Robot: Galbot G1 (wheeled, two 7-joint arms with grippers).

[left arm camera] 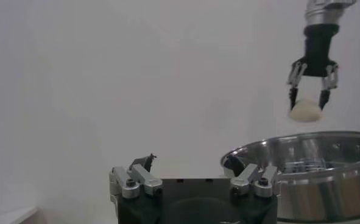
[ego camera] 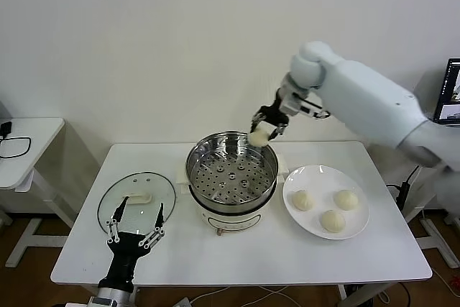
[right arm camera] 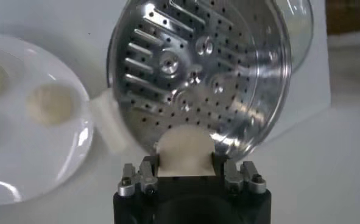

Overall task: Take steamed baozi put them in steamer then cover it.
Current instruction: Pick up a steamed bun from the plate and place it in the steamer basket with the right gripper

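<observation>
Carrying the first baozi in: your right gripper is pinching it between both fingers, up in the air over the far rim of the steamer, slightly right of centre. The perforated tray inside looks empty, so you have your pick of spots. I'd come a little nearer so the bun sits over the holes rather than the rim, then go straight down and let go only once it's touching or just above the tray; dropped from this height it would likely bounce or roll. Place it toward one side, not dead centre: three more baozi wait on the white plate just right of the steamer, and all four need room. Keep the squeeze light, since soft dough will probably dent. Watch the fingertips against the pot wall on the way down. Your left gripper sits spread wide at the near left of the table, by the near edge of the glass cover, which lies flat, left of the steamer.
</observation>
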